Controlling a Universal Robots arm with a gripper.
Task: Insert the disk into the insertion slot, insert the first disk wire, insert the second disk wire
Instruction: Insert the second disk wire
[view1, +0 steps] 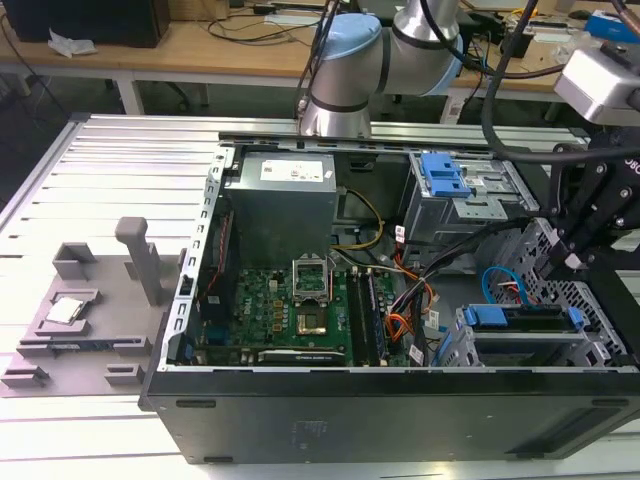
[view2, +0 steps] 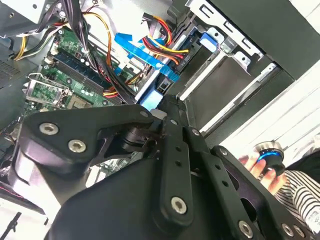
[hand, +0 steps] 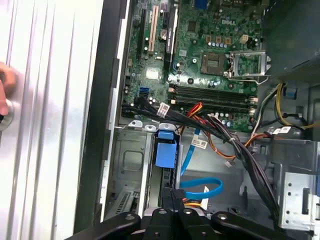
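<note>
The disk (view1: 520, 318) sits in the insertion slot (view1: 590, 330) at the exterior view's lower right; the claw (hand: 172, 197), fingers pressed together, holds nothing beside the second disk wire (hand: 202, 189), likely limp, light, best gripped by its plug

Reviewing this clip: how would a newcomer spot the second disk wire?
Find the open black computer case, then the low grey perforated drive cage at the exterior view's right. Beside it curls the thin bright blue cable. Its neighbours are red-orange wires; only this one is blue and looped.
</note>
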